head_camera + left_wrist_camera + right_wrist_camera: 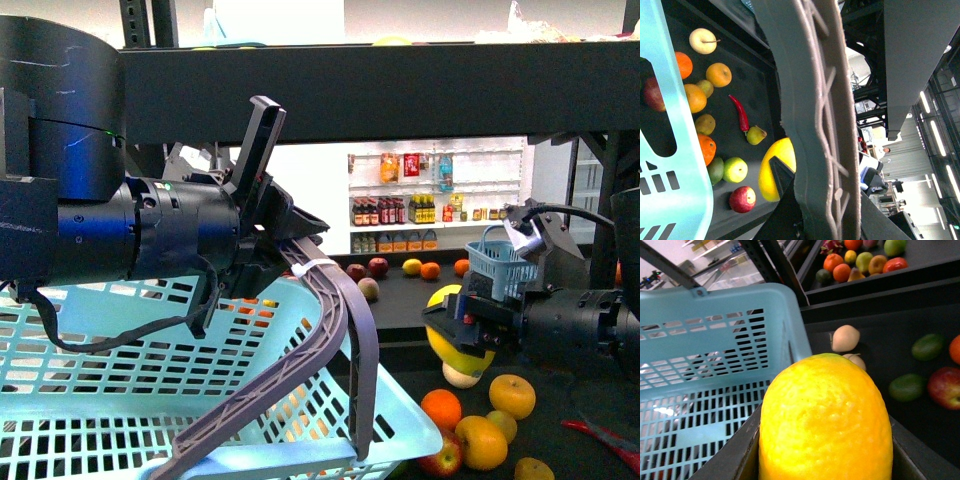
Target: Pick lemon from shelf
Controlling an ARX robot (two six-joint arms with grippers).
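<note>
The lemon [452, 350] is large, bright yellow and oval. My right gripper [465, 325] is shut on it and holds it above the lower tier of the black shelf [590, 415], just right of the basket. In the right wrist view the lemon [825, 415] fills the space between the jaws. My left gripper [285, 240] is shut on the grey handle [345, 330] of a light blue basket [120, 380] at the left. The left wrist view shows the handle [815, 125] close up, with the lemon [771, 167] behind it.
Oranges [440, 408], a red apple [442, 455] and a cream apple-like fruit [460, 376] lie on the tier under the lemon. A red chili [741, 114] lies among them. More fruit [378, 266] sits on a farther tier. The shelf's upper beam [400, 90] runs overhead.
</note>
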